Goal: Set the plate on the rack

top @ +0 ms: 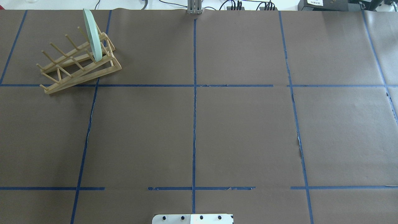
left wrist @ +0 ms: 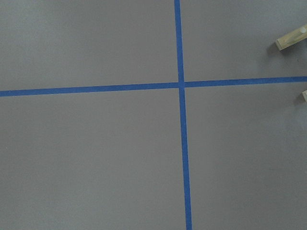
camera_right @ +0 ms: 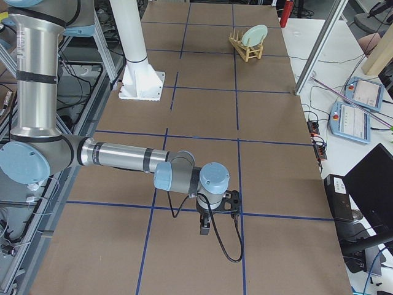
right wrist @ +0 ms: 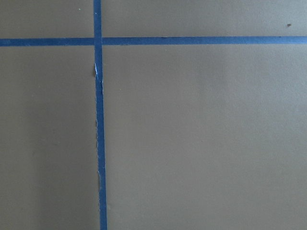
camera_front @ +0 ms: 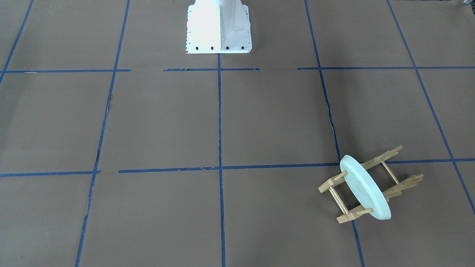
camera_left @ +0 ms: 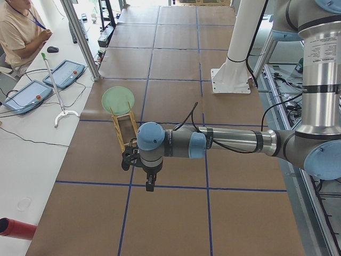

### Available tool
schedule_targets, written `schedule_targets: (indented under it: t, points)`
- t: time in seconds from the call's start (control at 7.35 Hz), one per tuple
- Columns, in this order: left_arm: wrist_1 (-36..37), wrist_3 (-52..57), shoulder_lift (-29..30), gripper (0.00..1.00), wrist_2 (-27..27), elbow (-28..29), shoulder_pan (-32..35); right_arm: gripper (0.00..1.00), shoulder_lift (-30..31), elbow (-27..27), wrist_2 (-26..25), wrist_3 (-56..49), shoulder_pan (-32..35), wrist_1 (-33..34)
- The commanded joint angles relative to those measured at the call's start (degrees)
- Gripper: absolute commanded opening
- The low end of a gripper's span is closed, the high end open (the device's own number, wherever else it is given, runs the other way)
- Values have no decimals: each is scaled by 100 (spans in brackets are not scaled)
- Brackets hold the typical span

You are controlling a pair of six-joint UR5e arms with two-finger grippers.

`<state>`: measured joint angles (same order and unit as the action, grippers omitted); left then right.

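One plate [camera_front: 365,189] stands on edge in one rack [camera_front: 327,185] (nothing holds it); whether the left gripper [camera_left: 149,184] or the right gripper [camera_right: 204,228] gapes, I cannot tell.

Silver arms [camera_left: 234,140], blue joint caps [camera_left: 151,136], black cables [camera_right: 235,260]

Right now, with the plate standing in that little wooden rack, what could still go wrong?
The plate stands on edge in the end slot of the rack, held only by thin pegs; a jolt might roll or tip it out. The left gripper hangs close to the rack, so a careless move could knock it.
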<state>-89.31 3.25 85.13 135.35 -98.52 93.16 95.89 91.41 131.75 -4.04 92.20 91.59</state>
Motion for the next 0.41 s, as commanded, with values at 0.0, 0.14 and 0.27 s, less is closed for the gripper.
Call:
schedule_targets:
  t: [0.0,0.14,0.27]
  points:
    - [10,9,22,100,0,-18,0,100,0,0,0,0,0,0]
    - [10,9,22,100,0,-44,0,100,0,0,0,0,0,0]
    - [10,9,30,100,9,-53,0,100,0,0,0,0,0,8]
